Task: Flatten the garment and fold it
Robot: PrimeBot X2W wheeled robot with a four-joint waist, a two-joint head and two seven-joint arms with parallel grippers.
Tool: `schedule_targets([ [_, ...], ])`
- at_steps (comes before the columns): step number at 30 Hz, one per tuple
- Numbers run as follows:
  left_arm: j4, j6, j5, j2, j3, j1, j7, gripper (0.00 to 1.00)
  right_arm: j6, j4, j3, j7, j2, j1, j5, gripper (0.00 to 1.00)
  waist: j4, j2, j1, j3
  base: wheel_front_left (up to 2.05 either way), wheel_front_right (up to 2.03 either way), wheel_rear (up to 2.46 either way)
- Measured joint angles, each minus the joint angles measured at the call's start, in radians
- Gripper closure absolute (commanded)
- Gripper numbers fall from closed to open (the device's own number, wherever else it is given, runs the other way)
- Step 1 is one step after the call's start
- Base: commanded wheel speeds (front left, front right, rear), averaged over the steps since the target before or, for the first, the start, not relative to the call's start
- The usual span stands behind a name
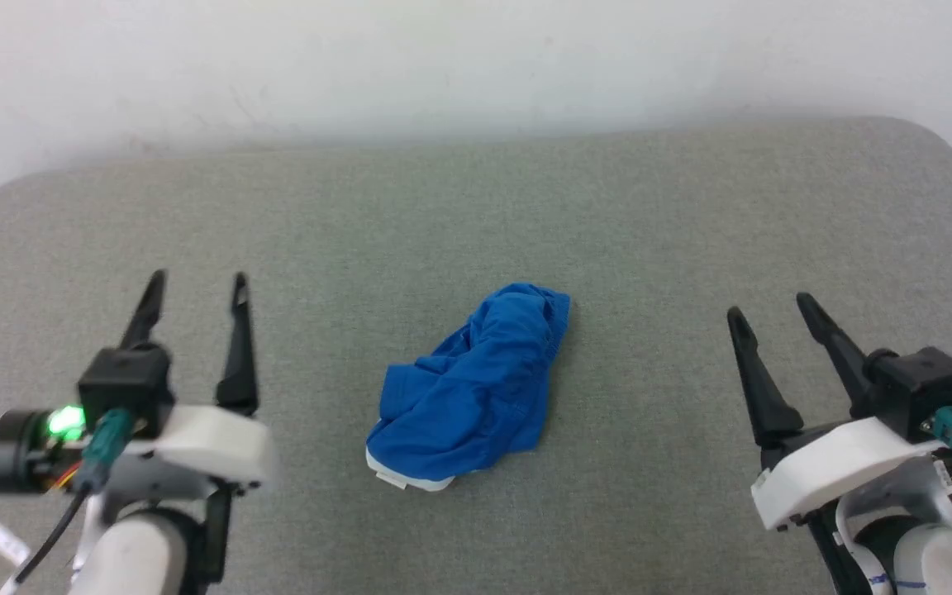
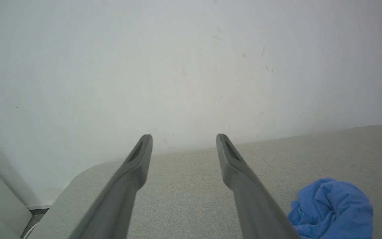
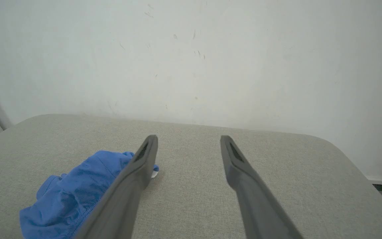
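The garment (image 1: 472,387) is a crumpled royal-blue heap with a strip of white trim at its near edge, lying in the middle of the grey fabric surface (image 1: 476,207). My left gripper (image 1: 197,283) stands open to its left, well apart from it, with nothing between its fingers. My right gripper (image 1: 769,307) stands open to its right, also apart and empty. In the left wrist view the garment (image 2: 333,207) lies at the lower right, beside the open left gripper (image 2: 184,137). In the right wrist view the garment (image 3: 75,191) lies at the lower left, partly behind one finger of the open right gripper (image 3: 188,137).
A white wall (image 1: 476,58) rises right behind the grey surface's far edge. The surface has rounded far corners. Its left edge (image 2: 61,191) drops off in the left wrist view, and its right edge (image 3: 353,166) in the right wrist view.
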Motion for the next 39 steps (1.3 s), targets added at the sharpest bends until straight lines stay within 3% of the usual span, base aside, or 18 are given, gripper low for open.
schedule_targets([
  [11,-0.030,0.029,-0.011,0.026,0.047,0.108,-0.047,0.00,0.000,0.084,0.029,0.087,-0.004,0.029,0.003,0.00,0.060,0.0000,0.0000,-0.021,0.00,0.00,0.00],
  [25,-0.032,0.032,-0.013,-0.008,0.013,0.095,-0.104,0.00,-0.001,0.359,0.222,0.418,-0.079,-0.138,0.272,0.00,0.191,0.0000,0.0001,0.008,0.00,0.00,0.00],
  [36,-0.007,0.032,-0.019,-0.046,-0.010,0.053,-0.145,0.00,-0.001,0.553,0.283,0.430,-0.089,-0.291,0.333,0.00,0.260,0.0000,0.0002,0.072,0.00,0.00,0.00],
  [37,-0.004,0.032,-0.020,-0.048,-0.011,0.049,-0.147,0.00,-0.001,0.562,0.292,0.423,-0.089,-0.300,0.340,0.18,0.265,0.0000,0.0002,0.076,0.00,0.00,0.00],
  [39,0.003,0.033,-0.021,-0.049,-0.012,0.045,-0.154,0.00,-0.001,0.580,0.303,0.417,-0.084,-0.312,0.359,0.91,0.273,0.0000,0.0002,0.082,0.00,0.00,0.00],
])
